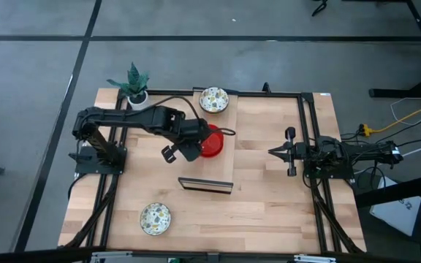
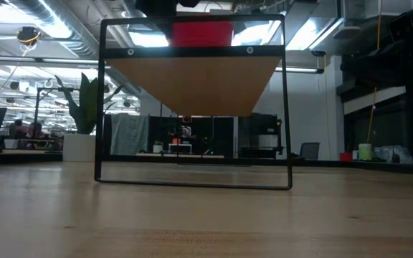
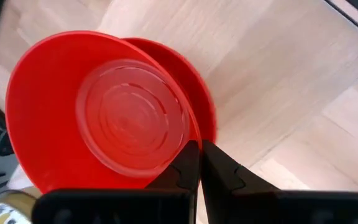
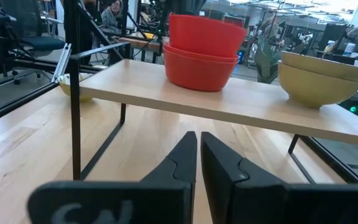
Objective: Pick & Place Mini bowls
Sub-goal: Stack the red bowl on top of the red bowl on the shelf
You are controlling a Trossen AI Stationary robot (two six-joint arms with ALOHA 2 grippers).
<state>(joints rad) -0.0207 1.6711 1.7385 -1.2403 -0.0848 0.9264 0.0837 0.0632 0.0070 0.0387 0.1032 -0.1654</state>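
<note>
Red stack sits on the raised shelf at mid-table: one red bowl nested in another, top bowl riding high, not fully seated. In the left wrist view the top red bowl shows its inside, mouth facing the camera, tipped off level; lower bowl rim peeks from behind.

Left gripper is over the stack, fingers pinched on the top bowl's rim. I judge it mid-placement, not released.

Right gripper waits at the table's right, pointed toward the shelf, fingers near together, nothing between them.

Progress, as I read it: speckled stack at the shelf's far end looks to hold two, cream outsides. One speckled bowl remains on the table, near left, upright, mouth up. I count only two reds; a third I cannot see. So roughly four shelved, at least one left.

Bowls are round, no long axis; only the mouth direction matters.
</note>
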